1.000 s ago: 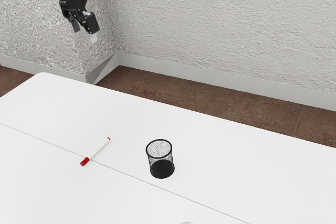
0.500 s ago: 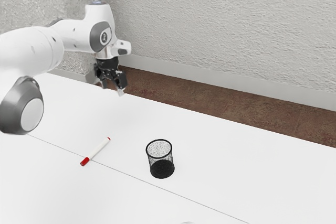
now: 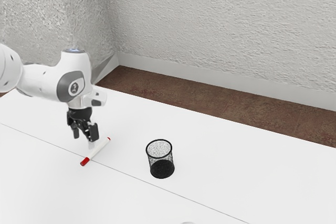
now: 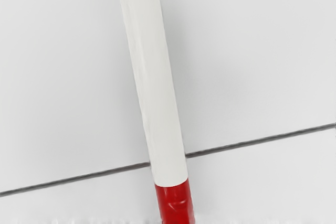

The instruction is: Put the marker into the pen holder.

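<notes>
- The gripper (image 3: 84,139) hangs wide and empty, low over the tabletop (image 3: 220,156).
- From it, on the exterior view's clock, the marker (image 3: 98,149) lies about four o'clock, red cap (image 3: 85,161) pointing between seven and eight.
- I'd pinch across that length; the mesh pen holder (image 3: 162,169) waits at three from the marker.

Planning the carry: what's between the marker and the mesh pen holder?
Bare white tabletop, with a thin seam near the marker, shows in the exterior view.
</notes>
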